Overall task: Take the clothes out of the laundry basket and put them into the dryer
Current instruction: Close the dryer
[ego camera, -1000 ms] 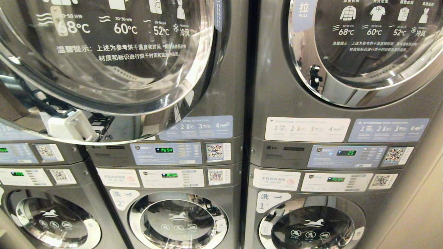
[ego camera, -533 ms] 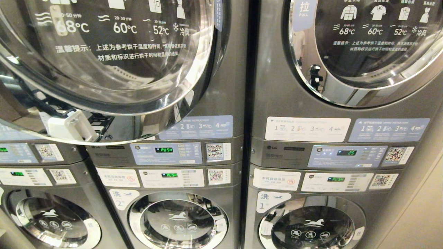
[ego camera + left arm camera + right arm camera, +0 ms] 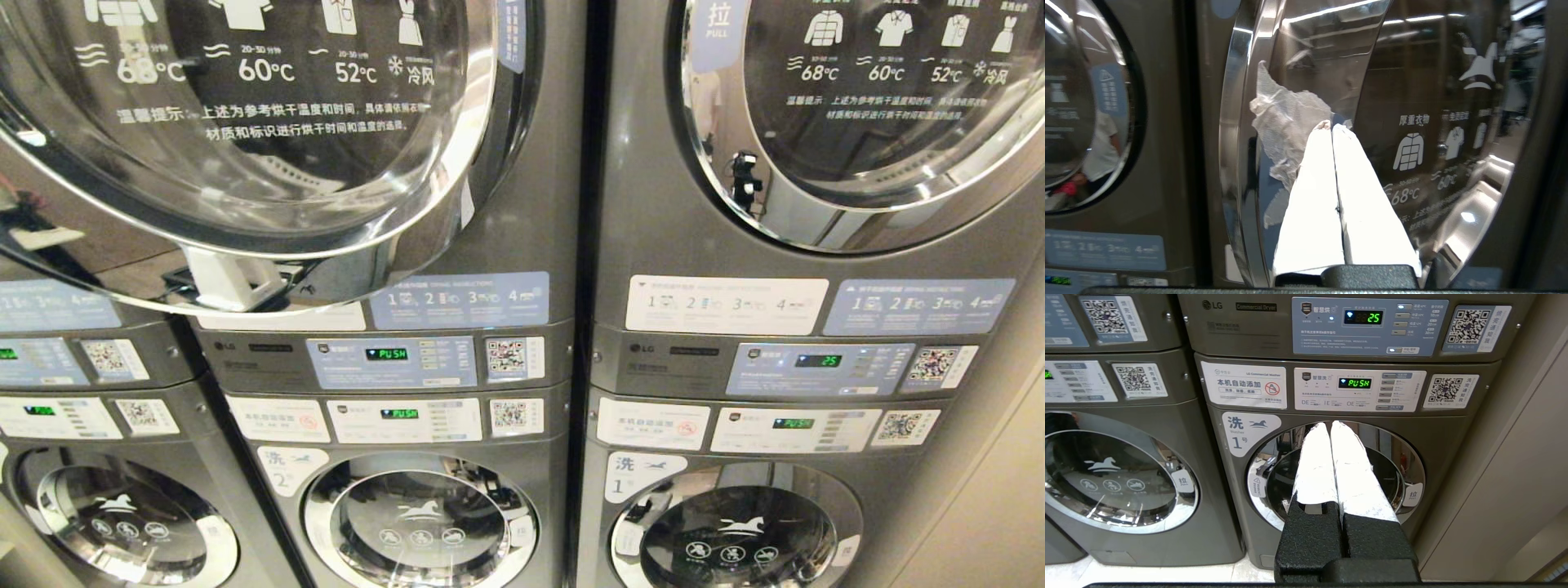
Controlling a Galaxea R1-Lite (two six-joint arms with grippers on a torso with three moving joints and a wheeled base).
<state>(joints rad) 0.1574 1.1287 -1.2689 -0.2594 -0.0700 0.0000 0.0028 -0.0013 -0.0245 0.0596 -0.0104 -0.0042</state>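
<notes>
The left gripper (image 3: 1331, 127) has its two white fingers pressed tight together, with nothing between them. The tips sit right up by the shiny dryer door (image 3: 1372, 102), close to its silver rim (image 3: 1237, 122) (the pale crumpled shape there looks like a reflection, but I cannot be sure). The right gripper (image 3: 1330, 425) is squeezed closed and empty too, hanging low in front of the washer marked 1 (image 3: 1339, 473).

No clothes and no laundry basket show anywhere. The step looks like dealing with the door, so the tips should stay on the rim and not slide on the glass. The door sticks out toward the robot, so the arm needs space around that edge. The wall (image 3: 1515, 457) is close on the right.
</notes>
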